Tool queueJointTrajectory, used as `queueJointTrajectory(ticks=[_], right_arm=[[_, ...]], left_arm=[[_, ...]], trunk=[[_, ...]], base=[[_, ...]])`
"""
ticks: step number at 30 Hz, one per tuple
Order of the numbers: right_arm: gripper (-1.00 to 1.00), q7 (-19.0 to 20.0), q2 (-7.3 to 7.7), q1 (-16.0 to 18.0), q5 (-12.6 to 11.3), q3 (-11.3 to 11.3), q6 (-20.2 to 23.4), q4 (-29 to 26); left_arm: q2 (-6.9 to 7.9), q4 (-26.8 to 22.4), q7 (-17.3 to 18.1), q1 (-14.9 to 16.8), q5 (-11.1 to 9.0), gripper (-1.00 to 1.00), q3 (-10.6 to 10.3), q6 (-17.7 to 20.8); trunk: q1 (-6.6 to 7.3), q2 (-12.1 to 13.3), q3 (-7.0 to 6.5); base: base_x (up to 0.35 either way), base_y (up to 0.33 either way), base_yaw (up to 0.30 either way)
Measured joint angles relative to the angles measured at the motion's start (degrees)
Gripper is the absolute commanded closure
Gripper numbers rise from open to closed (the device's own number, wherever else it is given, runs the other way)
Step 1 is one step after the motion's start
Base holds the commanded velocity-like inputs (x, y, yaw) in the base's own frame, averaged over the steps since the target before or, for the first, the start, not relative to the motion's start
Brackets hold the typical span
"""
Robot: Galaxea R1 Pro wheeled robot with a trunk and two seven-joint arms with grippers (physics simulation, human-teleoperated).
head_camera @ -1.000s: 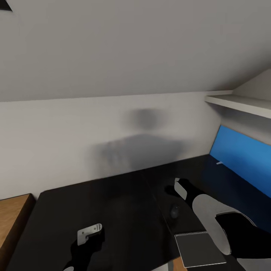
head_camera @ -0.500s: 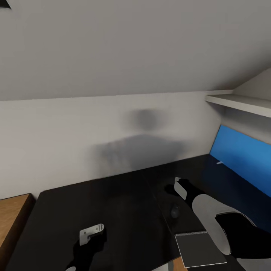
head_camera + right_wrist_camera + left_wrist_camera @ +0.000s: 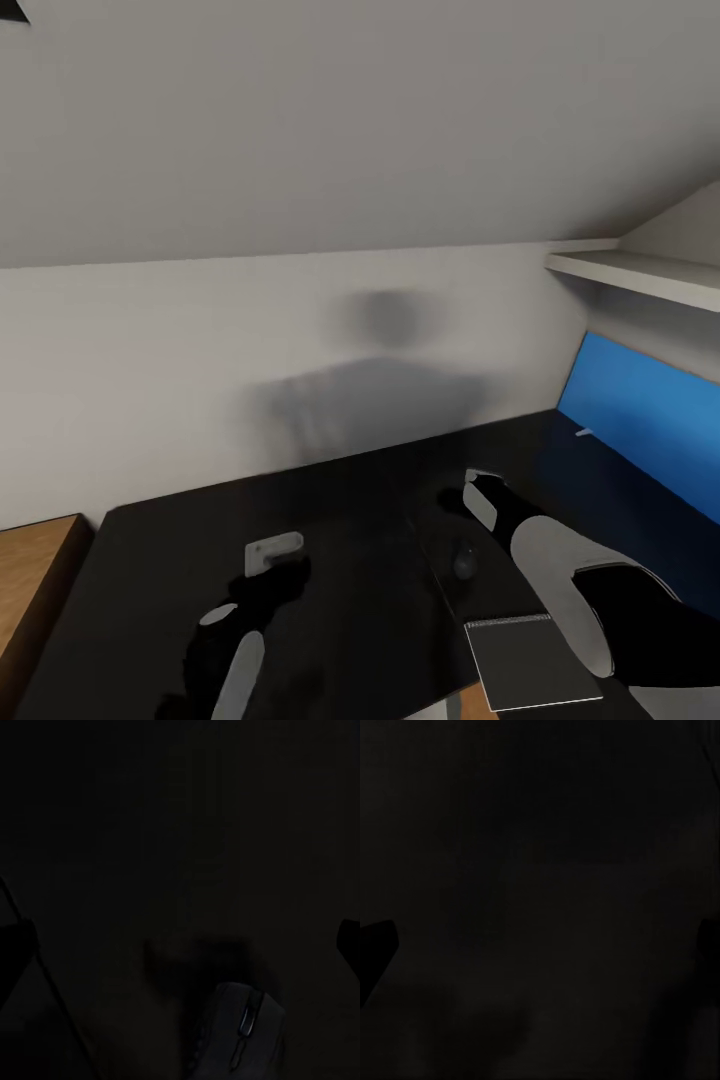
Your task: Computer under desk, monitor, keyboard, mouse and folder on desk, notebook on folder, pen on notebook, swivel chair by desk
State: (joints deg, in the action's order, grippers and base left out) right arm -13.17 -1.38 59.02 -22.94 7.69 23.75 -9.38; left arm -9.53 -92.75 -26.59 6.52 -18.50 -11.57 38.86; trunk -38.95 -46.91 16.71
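The black desk [image 3: 340,520] spreads out below the white wall. A dark mouse [image 3: 465,562] lies on it, also seen up close as the mouse [image 3: 240,1035]. My right gripper [image 3: 472,500] hovers just beyond and above the mouse, open, its dark fingertips [image 3: 16,945] far apart with nothing between them. My left gripper [image 3: 272,556] hangs over the bare middle-left of the desk, open, one fingertip [image 3: 375,952] at the frame edge. A grey spiral notebook [image 3: 530,660] lies at the desk's front edge under my right forearm. The blue monitor [image 3: 640,410] stands at the right.
A white shelf [image 3: 640,275] juts from the wall above the monitor. A wooden surface [image 3: 35,575] borders the desk on the left. A sloped ceiling closes in overhead. My shadow falls on the wall behind the desk.
My left gripper has moved forward and a little right over the desk, away from the front edge. The right arm, mouse and notebook have stayed put.
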Motion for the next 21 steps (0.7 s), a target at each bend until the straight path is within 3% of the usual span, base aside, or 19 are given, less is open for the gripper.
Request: queueJointTrajectory(ticks=[4,8,10,11,12,14,18,21], right_arm=[[-1.0,-0.12,-0.03,-0.01,0.02,0.0,-2.0,0.07],[-1.0,-0.16,-0.04,-0.04,-0.03,0.0,-2.59,0.1],[-1.0,-0.2,-0.04,-0.06,-0.02,0.0,-2.73,0.09],[-1.0,-0.83,-0.12,-0.04,-0.04,-0.01,-2.82,0.09],[-1.0,-1.39,-0.19,-0.06,-0.05,0.01,-2.81,0.11],[-1.0,-2.61,-0.29,-0.07,-0.1,0.05,-2.77,0.2],[-1.0,-5.38,-0.41,-0.1,-0.22,0.02,-2.54,0.36],[-1.0,-7.12,-0.52,-0.18,-2.22,0.05,-2.47,0.49]], left_arm=[[-0.46,0.16,-0.18,10.81,-4.11,-1.0,3.03,12.11],[-0.46,2.3,-0.33,18.52,-8.11,-1.0,6.36,16.46],[-0.46,6.07,-0.37,23.19,-9.4,-1.0,7.61,17.45],[-0.46,16.1,-0.35,30.24,-10.66,-1.0,9.35,18.11],[-0.46,21.36,-0.34,33.65,-11.69,-1.0,10.6,18.23],[-0.42,26.04,-0.31,36.17,-13.93,-1.0,12.43,18.29],[0.02,29.2,0.11,37.94,-18.01,-1.0,15.22,18.31],[2.34,30.66,0.43,38.61,-20.14,-1.0,16.79,18.21]], trunk=[[0.0,0.0,-0.01],[0.0,0.0,0.0],[0.0,0.0,0.0],[-0.01,0.02,0.0],[0.0,0.01,0.0],[0.0,0.0,0.0],[0.0,0.0,0.0],[0.0,0.0,0.0]], base=[[0.0,0.0,0.0],[0.0,0.0,0.0],[0.0,0.0,0.0],[0.0,0.0,0.0],[0.0,0.0,0.0],[0.0,0.0,0.0],[0.0,0.0,0.0],[0.0,0.0,0.0]])
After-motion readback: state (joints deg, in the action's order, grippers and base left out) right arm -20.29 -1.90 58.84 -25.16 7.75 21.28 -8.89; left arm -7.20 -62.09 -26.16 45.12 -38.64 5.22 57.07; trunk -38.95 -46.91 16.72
